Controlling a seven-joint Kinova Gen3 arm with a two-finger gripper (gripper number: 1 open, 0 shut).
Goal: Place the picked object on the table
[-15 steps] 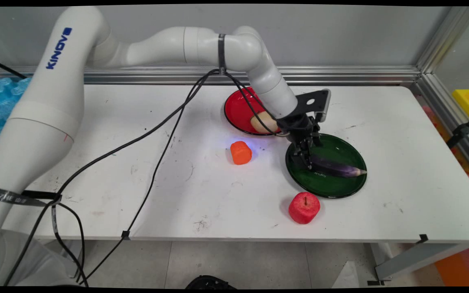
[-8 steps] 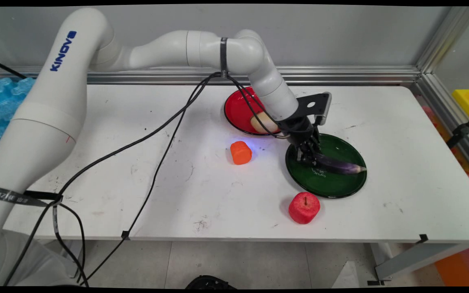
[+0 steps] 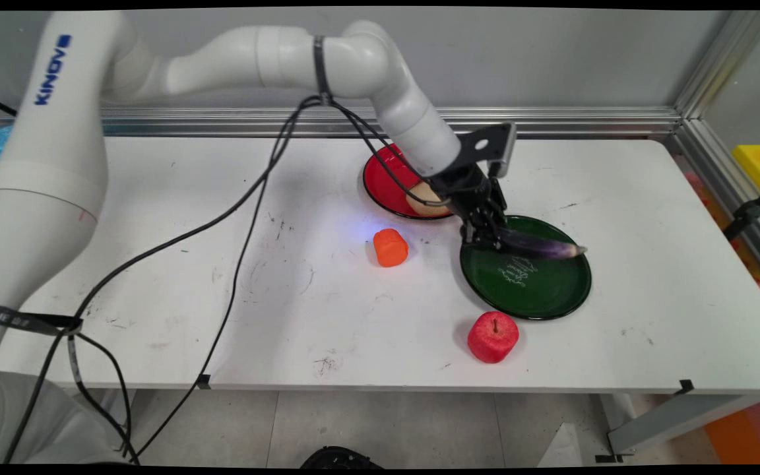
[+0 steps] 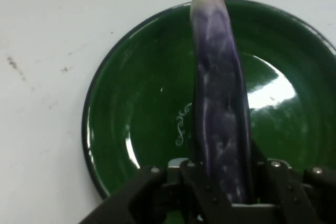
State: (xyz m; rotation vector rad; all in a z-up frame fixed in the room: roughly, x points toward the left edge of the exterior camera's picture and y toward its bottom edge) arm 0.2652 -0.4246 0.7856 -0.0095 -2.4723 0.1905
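Note:
My gripper [image 3: 487, 239] is shut on the thick end of a long purple eggplant [image 3: 541, 246]. It holds the eggplant lifted off the green plate [image 3: 538, 290], with the tip pointing right. In the hand view the eggplant [image 4: 218, 93] runs up from between my fingers [image 4: 197, 182], over the green plate [image 4: 131, 108] below. A red plate [image 3: 383, 178] with a pale round food item [image 3: 423, 198] lies just left behind the gripper.
An orange cylinder-shaped piece [image 3: 390, 247] stands on the table left of the green plate. A red apple [image 3: 493, 336] sits in front of that plate near the table's front edge. Black cables [image 3: 248, 218] hang from the arm across the table's left half.
The gripper closed on the eggplant's thick end and raised it off the green plate, moving up and slightly left. The plate's white marking is now uncovered.

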